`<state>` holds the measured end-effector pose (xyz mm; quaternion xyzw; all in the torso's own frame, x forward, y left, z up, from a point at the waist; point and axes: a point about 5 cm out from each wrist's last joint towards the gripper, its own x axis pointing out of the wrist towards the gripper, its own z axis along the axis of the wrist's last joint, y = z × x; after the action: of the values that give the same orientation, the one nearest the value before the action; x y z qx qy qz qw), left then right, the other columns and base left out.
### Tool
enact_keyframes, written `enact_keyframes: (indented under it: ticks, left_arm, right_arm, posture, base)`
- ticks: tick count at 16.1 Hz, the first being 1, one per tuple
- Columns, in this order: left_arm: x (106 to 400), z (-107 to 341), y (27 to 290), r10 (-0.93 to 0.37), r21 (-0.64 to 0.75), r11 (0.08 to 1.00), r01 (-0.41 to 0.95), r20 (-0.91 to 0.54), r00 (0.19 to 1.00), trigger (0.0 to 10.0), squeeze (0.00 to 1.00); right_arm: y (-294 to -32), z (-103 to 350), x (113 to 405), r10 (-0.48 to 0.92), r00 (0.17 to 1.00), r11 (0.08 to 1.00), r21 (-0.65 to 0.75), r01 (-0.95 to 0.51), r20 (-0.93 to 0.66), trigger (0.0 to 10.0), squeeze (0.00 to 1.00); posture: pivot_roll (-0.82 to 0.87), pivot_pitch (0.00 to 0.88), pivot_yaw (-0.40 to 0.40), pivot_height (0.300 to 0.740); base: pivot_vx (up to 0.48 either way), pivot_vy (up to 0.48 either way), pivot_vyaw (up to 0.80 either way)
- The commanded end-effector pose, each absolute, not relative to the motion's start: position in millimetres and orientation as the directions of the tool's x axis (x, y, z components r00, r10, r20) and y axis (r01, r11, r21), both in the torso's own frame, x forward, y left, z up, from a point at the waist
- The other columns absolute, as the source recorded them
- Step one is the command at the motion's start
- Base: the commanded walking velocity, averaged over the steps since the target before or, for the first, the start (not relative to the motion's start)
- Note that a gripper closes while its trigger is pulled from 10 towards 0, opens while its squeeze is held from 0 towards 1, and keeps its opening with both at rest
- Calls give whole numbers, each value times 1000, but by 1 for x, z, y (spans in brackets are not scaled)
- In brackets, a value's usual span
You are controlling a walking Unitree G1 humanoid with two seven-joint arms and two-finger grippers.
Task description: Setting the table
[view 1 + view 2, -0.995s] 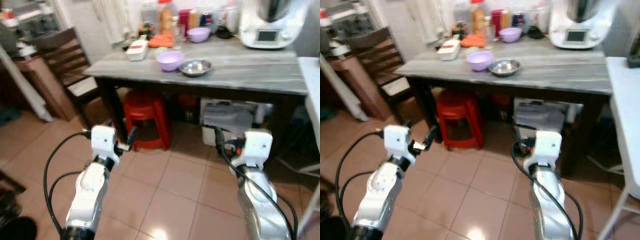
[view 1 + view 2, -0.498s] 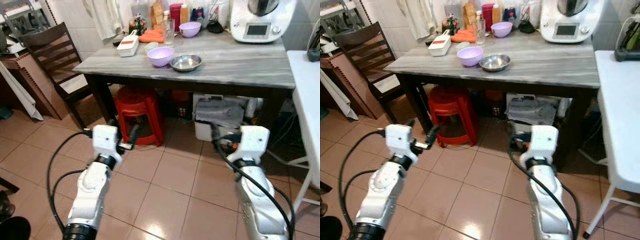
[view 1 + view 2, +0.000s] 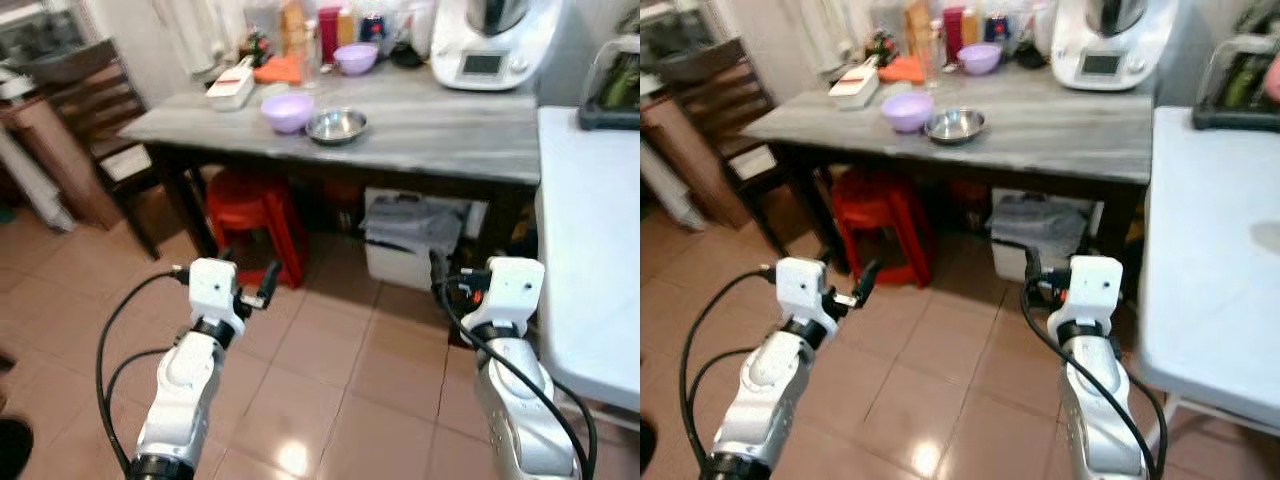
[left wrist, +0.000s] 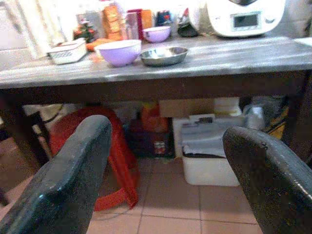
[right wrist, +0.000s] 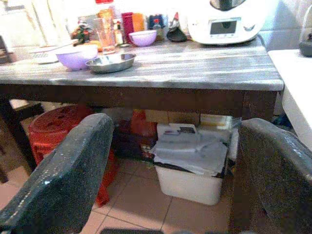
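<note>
arms: two, glossy silver shells | wrists: boxy white housings | cables: black, looping off each wrist (right one shows an orange spot) | left gripper: long black fingers | right gripper: scuffed matte-black pads

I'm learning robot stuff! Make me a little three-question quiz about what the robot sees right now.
1. True or false: the steel bowl sits right beside the nearer purple bowl on the grey table.
2. What red thing stands on the floor under that table?
A. a bucket
B. a plastic stool
C. a toy car
3. Fill in the missing word: the left gripper and the right gripper both have their jaws ____, with nothing between them.

Key
1. True.
2. B.
3. Open.
</note>
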<state>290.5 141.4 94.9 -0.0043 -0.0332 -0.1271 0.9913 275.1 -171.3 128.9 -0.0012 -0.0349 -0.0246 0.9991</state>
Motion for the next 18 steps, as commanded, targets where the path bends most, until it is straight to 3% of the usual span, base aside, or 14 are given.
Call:
enact_keyframes:
  ticks: [1, 3, 12, 18]
  left_arm:
    - [290, 97, 139, -269, 7, 963, 269, 74, 960, 10000, 0]
    - [291, 98, 138, -272, 4, 962, 272, 77, 959, 10000, 0]
    - [293, 100, 133, -287, -3, 958, 288, 87, 954, 10000, 0]
    - [293, 98, 130, -297, -18, 954, 299, 80, 952, 10000, 0]
  right_arm:
    - [-175, 131, 273, -62, 995, 998, -9, 63, 83, 10000, 0]
    - [-175, 132, 272, -65, 994, 998, -13, 66, 86, 10000, 0]
    - [-175, 134, 272, -63, 994, 997, -27, 66, 93, 10000, 0]
    - [-173, 132, 272, -55, 995, 998, -28, 57, 87, 10000, 0]
  posture:
    - [-89, 0, 141, 740]
    - [-90, 0, 143, 740]
    - [-95, 0, 140, 740]
    - [-96, 0, 138, 740]
  base:
    - [0, -480, 0]
    - [0, -480, -659]
    - [0, -480, 0]
    - [0, -45, 0]
